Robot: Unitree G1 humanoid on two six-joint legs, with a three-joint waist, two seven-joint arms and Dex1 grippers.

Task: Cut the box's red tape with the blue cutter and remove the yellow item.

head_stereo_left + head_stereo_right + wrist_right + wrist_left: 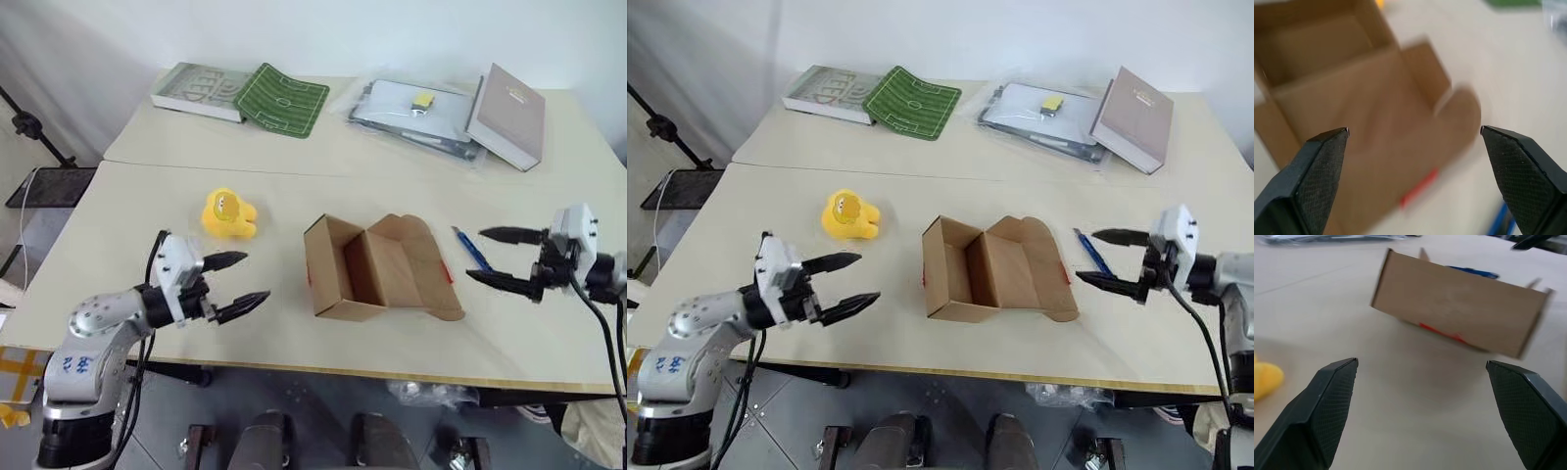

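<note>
1. The box [377, 266] sat open near the front middle of the table [294, 343], its lid flap folded out flat toward the robot's right. Its inside showed bare cardboard.
2. Red tape [1442, 332] showed as a thin strip along the lower edge of the box wall facing the left gripper; a second red strip [1419, 192] showed on the edge of the opened flap in the right wrist view.
3. The toy [228, 213], yellow, lay on the table outside the box, to the box's left and slightly further back, apart from it.
4. The cutter [472, 249], blue, lay flat on the table just beside the flap's right edge, between the box and the right gripper.
5. The left gripper [238, 284] hung above the table left of the box and nearer the front edge than the toy, pointing toward the box. Its fingers [1327, 406] were spread wide, with nothing between them.
6. The right gripper [492, 258] hung right of the cutter, pointing toward the box. Its fingers [1317, 171] were likewise spread wide and held nothing.
7. At the back of the table lay a book [196, 91], a green mat [284, 100], a plastic sleeve [411, 113] and a second book [509, 115].
</note>
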